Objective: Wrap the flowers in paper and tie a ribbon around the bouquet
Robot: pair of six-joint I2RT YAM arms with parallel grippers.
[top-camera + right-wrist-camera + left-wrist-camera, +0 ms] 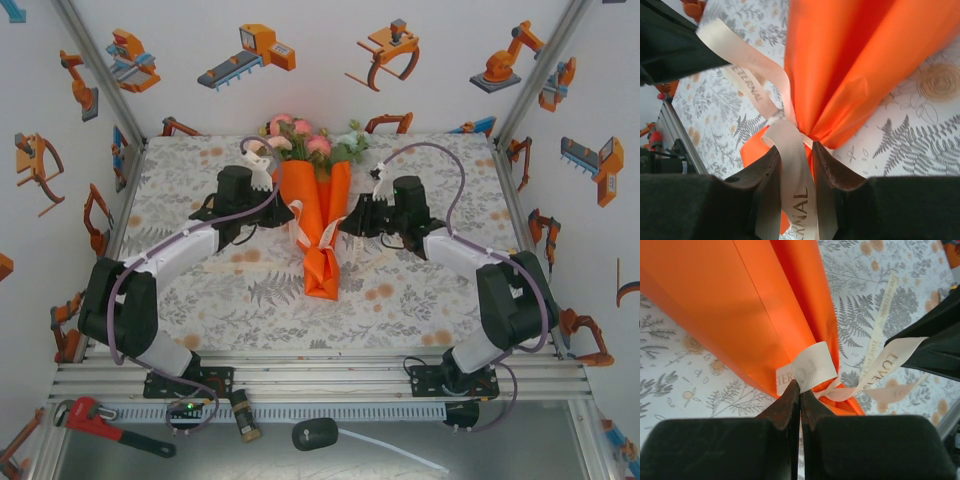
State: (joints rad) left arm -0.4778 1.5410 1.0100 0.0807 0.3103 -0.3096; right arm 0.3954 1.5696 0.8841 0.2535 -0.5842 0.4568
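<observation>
The bouquet lies in the middle of the table, an orange paper (322,200) cone with pink and cream flowers (300,138) at its far, wide end. The cream ribbon (327,237) circles the cone's narrow waist. My left gripper (292,214) sits at the waist's left side; its jaws (800,385) are nearly together, pinching a ribbon (812,365) end clear of the paper (740,305). My right gripper (346,226) is at the waist's right side. Its fingers (795,148) stand apart, and a printed ribbon (795,175) tail runs loosely between them below the paper (850,65).
The floral tablecloth (200,290) covers the table, with walls on three sides. A red pipe wrench (95,420) and a black mallet with a white handle (315,433) lie on the near ledge beyond the arm bases. Each arm's black body crowds the other's wrist view.
</observation>
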